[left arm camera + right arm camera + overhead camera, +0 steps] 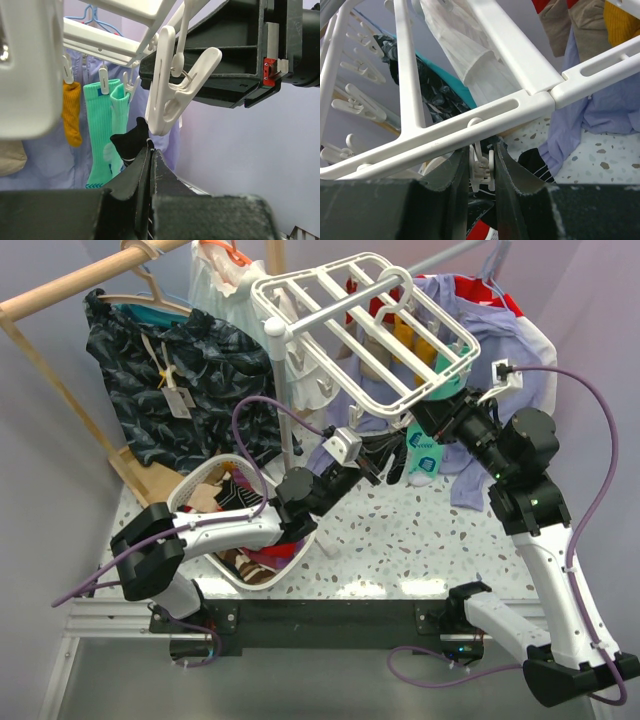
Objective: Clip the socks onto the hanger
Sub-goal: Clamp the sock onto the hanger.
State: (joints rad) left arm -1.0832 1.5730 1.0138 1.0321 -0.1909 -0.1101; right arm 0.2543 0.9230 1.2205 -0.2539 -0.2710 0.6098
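The white grid hanger [365, 330] hangs at the back centre, and its bars fill the right wrist view [470, 125]. My right gripper [432, 412] reaches under its near right side; its jaws [482, 150] are pressed on a small white clip [483, 169] under a bar. My left gripper [378, 472] is shut on a black cloth with thin white stripes [131, 140], its tip just below the same white clip [170, 95]. The cloth also shows in the right wrist view [537, 165]. Red-and-tan socks are plainly in view.
Teal socks [422, 450] and a mustard one [71, 112] hang from other clips. A white oval basket [200, 485] of clothes stands at the left. A wooden rail [60, 290] holds a dark garment [180, 370]. Lavender cloth [500, 340] hangs at the back right.
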